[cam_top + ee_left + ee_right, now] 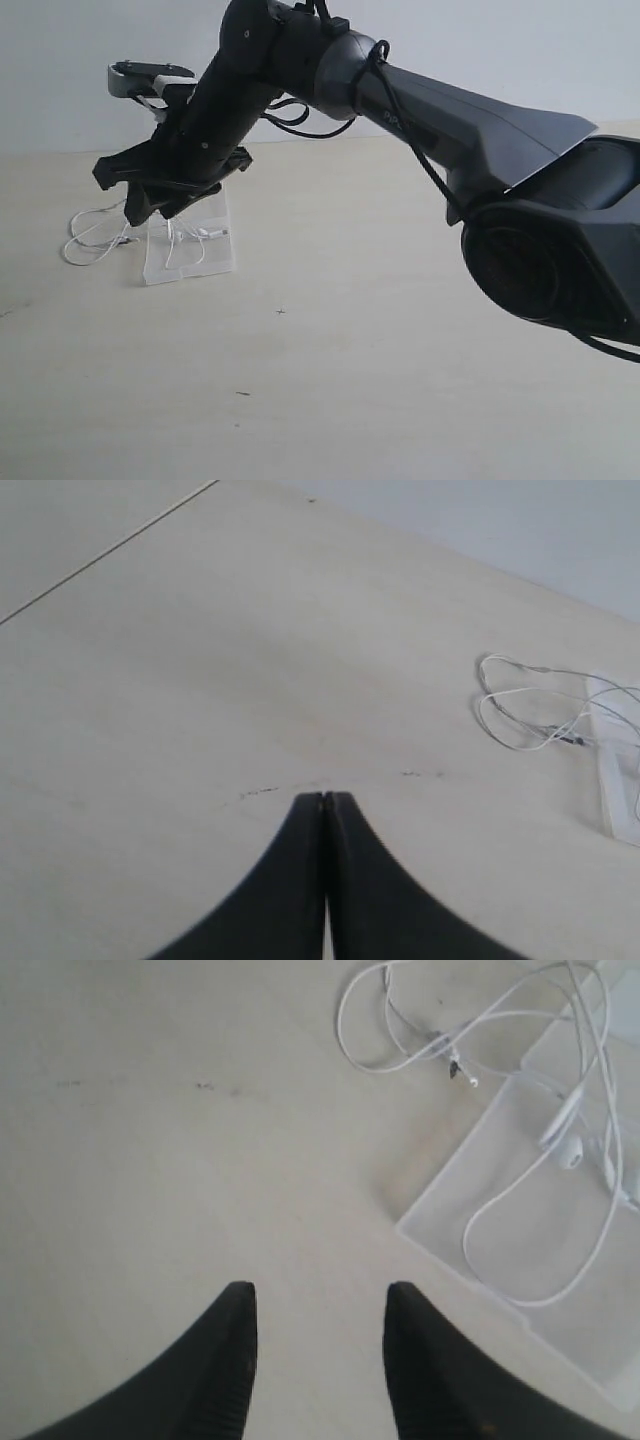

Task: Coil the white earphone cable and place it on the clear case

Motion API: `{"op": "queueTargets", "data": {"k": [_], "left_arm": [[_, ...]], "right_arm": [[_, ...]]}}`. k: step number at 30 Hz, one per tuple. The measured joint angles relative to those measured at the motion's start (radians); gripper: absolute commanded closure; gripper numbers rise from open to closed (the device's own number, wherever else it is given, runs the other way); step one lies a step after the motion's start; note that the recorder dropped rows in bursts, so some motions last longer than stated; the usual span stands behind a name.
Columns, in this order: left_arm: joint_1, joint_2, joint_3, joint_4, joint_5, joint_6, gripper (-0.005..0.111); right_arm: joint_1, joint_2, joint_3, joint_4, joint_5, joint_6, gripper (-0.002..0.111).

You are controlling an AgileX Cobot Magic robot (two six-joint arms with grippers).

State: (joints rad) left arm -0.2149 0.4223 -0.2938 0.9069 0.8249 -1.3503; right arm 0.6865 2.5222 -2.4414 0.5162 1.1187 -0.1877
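Two black grippers are over a pale wooden table. The right gripper has its fingers spread apart with nothing between them. It hangs above bare tabletop just beside the clear case. In the exterior view the right arm reaches from the right side across to the left, and its gripper sits over the case and hides part of it.

The left gripper has its two fingers pressed flat together and holds nothing. It is above bare table, well apart from the cable.

The white earphone cable lies in loose, uneven loops — not wound into a coil. Part of it rests on the case and part spills onto the table beside it. The earbuds lie on the case, close together. The small plug at the cable's other end lies on the table just off the case's edge.

The case is flat on the table, transparent, with a crease across its middle. Neither gripper touches the cable or the case.
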Motion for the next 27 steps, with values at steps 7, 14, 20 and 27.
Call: {"op": "queueTargets", "data": {"k": [7, 14, 20, 27], "left_arm": [[0.0, -0.017, 0.0, -0.015, -0.185, 0.051, 0.107], [0.0, 0.43, -0.127, 0.357, -0.332, -0.12, 0.107], [0.204, 0.789, -0.336, 0.452, -0.627, -0.232, 0.107], [0.351, 1.009, -0.437, 0.507, -0.825, -0.241, 0.107]], "right_arm": [[0.046, 0.035, 0.0, 0.024, -0.1, 0.035, 0.067], [0.046, 0.005, 0.007, -0.323, 0.097, 0.105, 0.108], [-0.014, -0.213, 0.227, -0.433, 0.097, 0.086, 0.108], [-0.164, -0.541, 0.675, -0.461, 0.081, 0.086, 0.108]]}}
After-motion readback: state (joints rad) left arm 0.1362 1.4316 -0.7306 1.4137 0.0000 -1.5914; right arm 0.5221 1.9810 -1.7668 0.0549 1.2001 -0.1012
